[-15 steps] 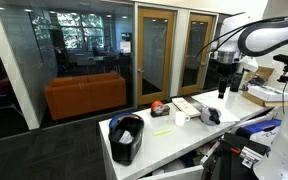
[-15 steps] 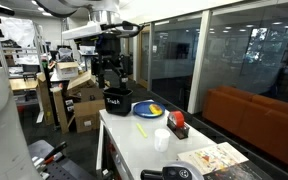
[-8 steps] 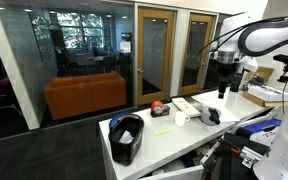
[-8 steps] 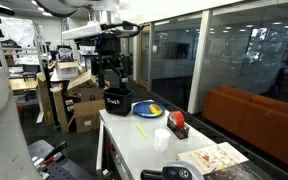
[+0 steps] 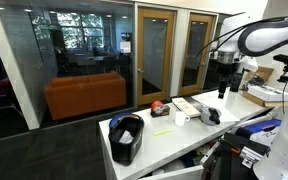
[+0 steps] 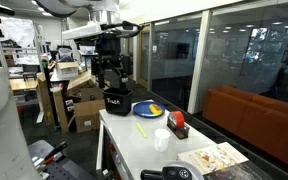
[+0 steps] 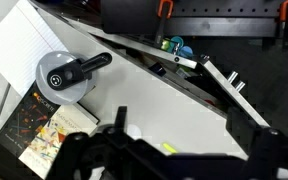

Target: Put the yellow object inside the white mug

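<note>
The yellow object (image 5: pixel 161 132) is a thin flat strip lying on the white table; it also shows in an exterior view (image 6: pixel 141 127) and in the wrist view (image 7: pixel 168 147). The white mug (image 5: pixel 180 117) stands upright close beside it, also seen in an exterior view (image 6: pixel 161 138) and from above in the wrist view (image 7: pixel 132 130). My gripper (image 5: pixel 222 88) hangs high above the table, open and empty. It shows in an exterior view (image 6: pixel 111 85), and its dark fingers fill the bottom of the wrist view (image 7: pixel 169 162).
A black bin (image 5: pixel 127 138) stands at one end of the table. A small red object (image 5: pixel 159 107), a flat white box (image 5: pixel 187 104) and a grey pot with a black handle lie past the mug. A blue dish (image 6: pixel 146 108) holds something yellow.
</note>
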### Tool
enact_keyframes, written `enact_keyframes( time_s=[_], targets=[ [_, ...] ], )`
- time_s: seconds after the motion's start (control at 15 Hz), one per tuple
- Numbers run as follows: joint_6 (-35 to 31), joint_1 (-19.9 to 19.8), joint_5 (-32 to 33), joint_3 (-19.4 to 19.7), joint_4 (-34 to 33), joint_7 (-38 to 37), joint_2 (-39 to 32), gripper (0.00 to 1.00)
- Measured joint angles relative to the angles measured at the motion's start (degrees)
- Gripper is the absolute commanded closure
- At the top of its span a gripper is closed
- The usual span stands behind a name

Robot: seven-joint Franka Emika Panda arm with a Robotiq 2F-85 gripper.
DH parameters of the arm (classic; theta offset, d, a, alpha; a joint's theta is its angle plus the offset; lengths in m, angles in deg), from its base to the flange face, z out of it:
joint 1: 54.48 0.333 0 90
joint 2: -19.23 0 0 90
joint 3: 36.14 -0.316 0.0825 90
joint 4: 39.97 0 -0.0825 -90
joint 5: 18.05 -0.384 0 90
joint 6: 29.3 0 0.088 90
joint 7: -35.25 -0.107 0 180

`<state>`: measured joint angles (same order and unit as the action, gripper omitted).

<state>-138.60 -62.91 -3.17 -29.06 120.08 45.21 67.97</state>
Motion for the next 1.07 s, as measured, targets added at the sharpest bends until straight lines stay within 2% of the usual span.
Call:
enact_keyframes(
  time_s=[0.67,1.07],
  targets=[
    [-1.4,1.2,-0.1,-0.3,-0.7,-1.3,-0.9,0.0],
    [-5.0,3.1,-2.9,-4.2,-3.2,-11.8,-8.2,0.0]
  ],
)
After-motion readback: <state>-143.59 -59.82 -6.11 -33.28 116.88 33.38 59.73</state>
